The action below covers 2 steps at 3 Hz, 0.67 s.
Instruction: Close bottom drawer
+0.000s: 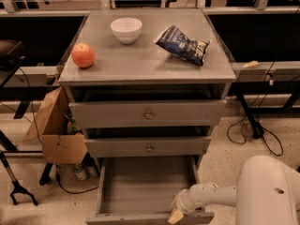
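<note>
The bottom drawer is the lowest of the grey cabinet's three and stands pulled far out, its grey plank floor bare. Its front edge runs along the bottom of the view. My gripper is at the end of the white arm, down at the right part of the drawer's front edge, with its yellowish tip against it. The two upper drawers with small brass knobs are shut.
On the cabinet top lie an orange fruit, a white bowl and a dark blue chip bag. An open cardboard box stands left of the cabinet. Cables lie on the floor at right. My white body fills the lower right.
</note>
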Tool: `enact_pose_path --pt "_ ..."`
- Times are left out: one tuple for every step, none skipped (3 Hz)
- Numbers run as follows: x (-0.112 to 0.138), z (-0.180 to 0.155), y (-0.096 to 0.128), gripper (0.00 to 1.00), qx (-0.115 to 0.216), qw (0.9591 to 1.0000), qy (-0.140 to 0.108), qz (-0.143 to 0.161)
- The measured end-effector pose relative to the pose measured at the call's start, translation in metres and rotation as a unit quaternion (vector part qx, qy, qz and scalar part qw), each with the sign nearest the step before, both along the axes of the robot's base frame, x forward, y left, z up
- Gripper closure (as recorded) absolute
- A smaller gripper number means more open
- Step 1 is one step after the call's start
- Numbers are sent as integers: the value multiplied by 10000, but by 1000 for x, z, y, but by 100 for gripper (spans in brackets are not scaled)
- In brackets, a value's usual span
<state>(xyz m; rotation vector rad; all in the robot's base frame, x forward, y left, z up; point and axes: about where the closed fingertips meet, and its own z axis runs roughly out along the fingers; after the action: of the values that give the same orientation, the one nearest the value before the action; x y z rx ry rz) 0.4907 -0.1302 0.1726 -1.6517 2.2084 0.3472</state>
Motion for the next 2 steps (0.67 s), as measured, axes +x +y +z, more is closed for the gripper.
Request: enact_pose_path --pt "-4 2 -1 52 0 10000 0 0" --pt "-7 2 -1 29 1 10000 0 1"
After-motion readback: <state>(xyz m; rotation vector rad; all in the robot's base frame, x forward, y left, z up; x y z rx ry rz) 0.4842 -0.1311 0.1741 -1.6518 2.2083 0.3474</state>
